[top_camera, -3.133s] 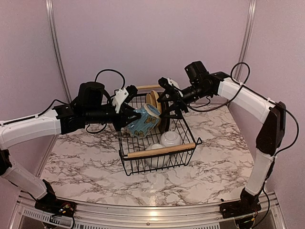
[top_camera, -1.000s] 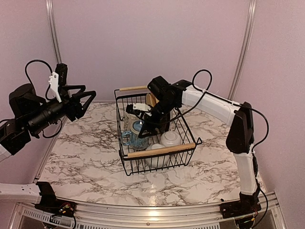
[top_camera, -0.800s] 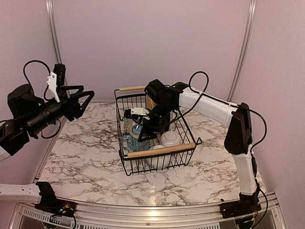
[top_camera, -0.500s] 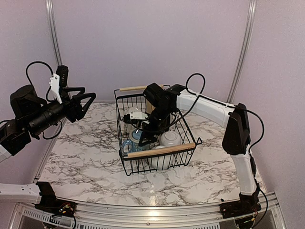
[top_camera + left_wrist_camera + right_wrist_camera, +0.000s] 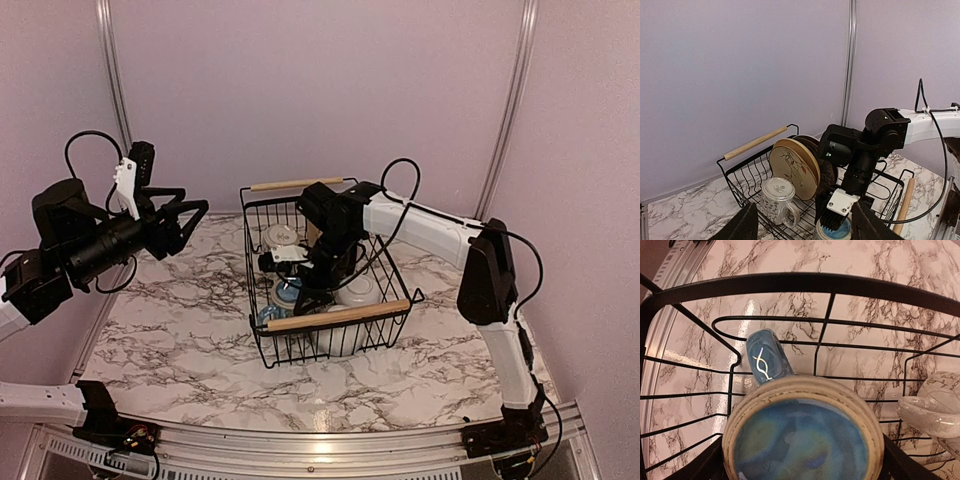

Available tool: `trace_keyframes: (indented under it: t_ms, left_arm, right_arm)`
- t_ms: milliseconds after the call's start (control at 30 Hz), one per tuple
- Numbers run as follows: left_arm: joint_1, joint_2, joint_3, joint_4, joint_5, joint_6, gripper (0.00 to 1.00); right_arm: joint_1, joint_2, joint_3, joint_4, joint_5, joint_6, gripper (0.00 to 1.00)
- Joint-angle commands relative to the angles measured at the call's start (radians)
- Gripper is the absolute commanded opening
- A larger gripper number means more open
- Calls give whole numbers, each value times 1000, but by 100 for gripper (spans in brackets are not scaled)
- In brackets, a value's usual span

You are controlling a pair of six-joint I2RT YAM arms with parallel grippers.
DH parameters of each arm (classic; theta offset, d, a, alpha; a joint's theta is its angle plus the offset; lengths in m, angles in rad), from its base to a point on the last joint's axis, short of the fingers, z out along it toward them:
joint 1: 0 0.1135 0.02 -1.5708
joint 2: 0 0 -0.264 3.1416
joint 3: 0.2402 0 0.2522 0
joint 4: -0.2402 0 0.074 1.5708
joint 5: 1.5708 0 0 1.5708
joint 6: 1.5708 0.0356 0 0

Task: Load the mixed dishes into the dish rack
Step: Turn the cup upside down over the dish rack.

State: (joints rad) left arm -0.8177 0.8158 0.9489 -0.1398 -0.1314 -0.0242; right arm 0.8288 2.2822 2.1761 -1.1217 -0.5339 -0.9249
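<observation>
Marbled white surface [image 5: 170, 340] carried a black wire dish rack with wooden bar handles [image 5: 338, 316]. Left end effector [image 5: 190, 217] hovered released, well left of it. Inside the rack, right end effector [image 5: 300, 285] stood spread around an upside-down blue-glazed ceramic mug [image 5: 802, 440], seemingly rigid, slippery and breakable; gripping across its base looked safest

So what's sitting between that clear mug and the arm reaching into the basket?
A tan plate standing on edge, seen from the left wrist camera.
</observation>
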Motion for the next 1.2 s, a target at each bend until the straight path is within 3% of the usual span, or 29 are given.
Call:
trace_keyframes:
  t_ms: [0, 167, 600, 833, 967, 1067, 1167]
  left_arm:
    - [-1, 32, 13, -15, 7, 8, 66]
    - [-1, 47, 27, -21, 21, 15, 67]
    - [-1, 56, 31, -33, 32, 17, 67]
    - [-1, 64, 34, -31, 37, 14, 68]
    - [-1, 76, 39, -21, 30, 0, 68]
    - [-1, 85, 42, -21, 8, -12, 68]
    - [-1, 87, 41, -20, -11, -19, 68]
  right_arm:
    - [10, 39, 90, 14, -59, 33, 55]
    - [9, 21, 133, -1, -50, 52, 78]
    - [-15, -55, 113, -21, 11, 60, 99]
    - [-49, -104, 165, -16, -81, 126, 99]
    - [-48, -134, 106, 194, 27, 381, 98]
    - [-44, -148, 1, 376, 112, 650, 78]
    - [-25, -137, -40, 431, 186, 781, 65]
